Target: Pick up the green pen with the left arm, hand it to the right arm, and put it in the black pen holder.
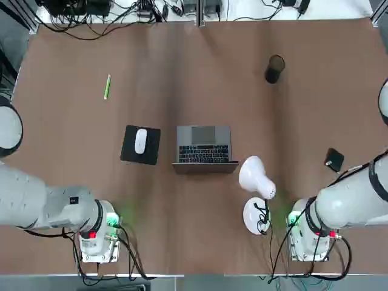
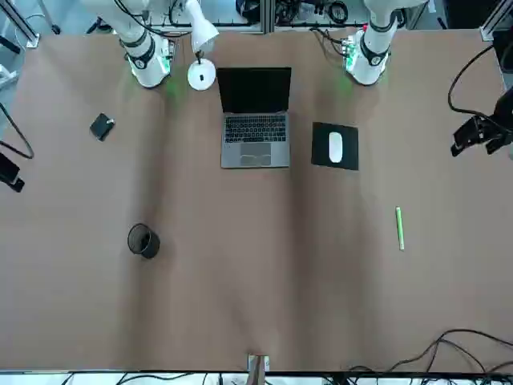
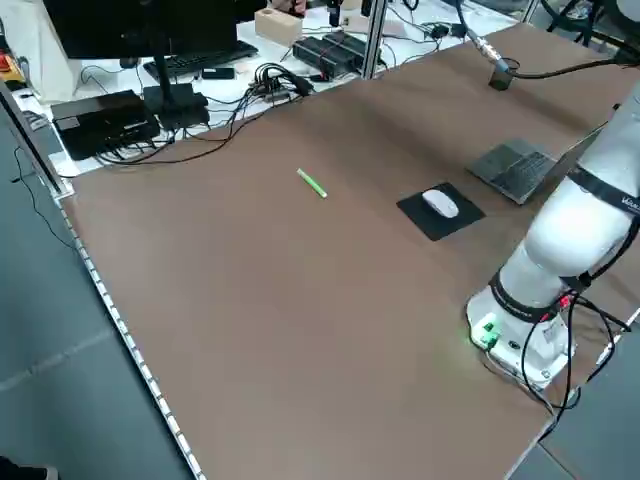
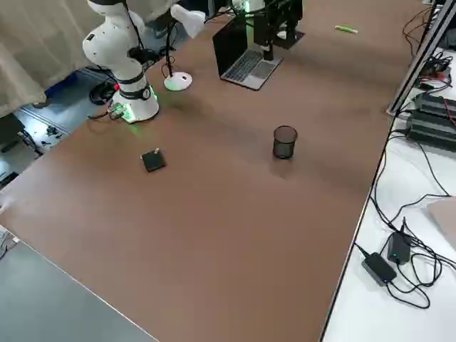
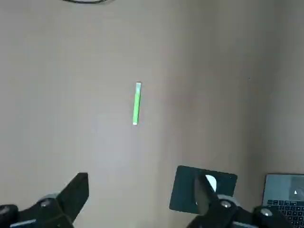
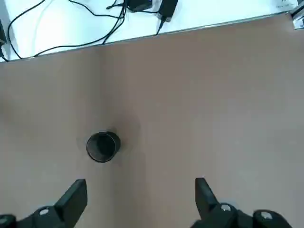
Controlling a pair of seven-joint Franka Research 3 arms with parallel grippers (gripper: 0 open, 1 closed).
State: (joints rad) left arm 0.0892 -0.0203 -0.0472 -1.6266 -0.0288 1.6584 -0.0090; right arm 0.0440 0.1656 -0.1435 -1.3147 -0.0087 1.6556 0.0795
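Behind pincer finger (image 5: 205,194): mouse (image 5: 209,181), half-hidden.

A broad brown desk (image 1: 200,73) fills the room's middle. In the top view, an open laptop (image 1: 204,147) sits at its centre, with a black mouse pad (image 1: 130,148) carrying a white mouse (image 1: 140,140) at nine o'clock from it. A white desk lamp (image 1: 257,182) stands at four o'clock from the laptop, and a small flat black gadget (image 1: 334,160) lies near the three o'clock edge. Along the twelve o'clock edge runs a white surface strewn with black cables (image 1: 91,18). In the left side view a keyboard (image 3: 195,58) and a dark box (image 3: 100,120) rest there. Grey floor (image 3: 60,380) lies beside the desk, and pale curtains (image 4: 28,43) hang in the right side view.
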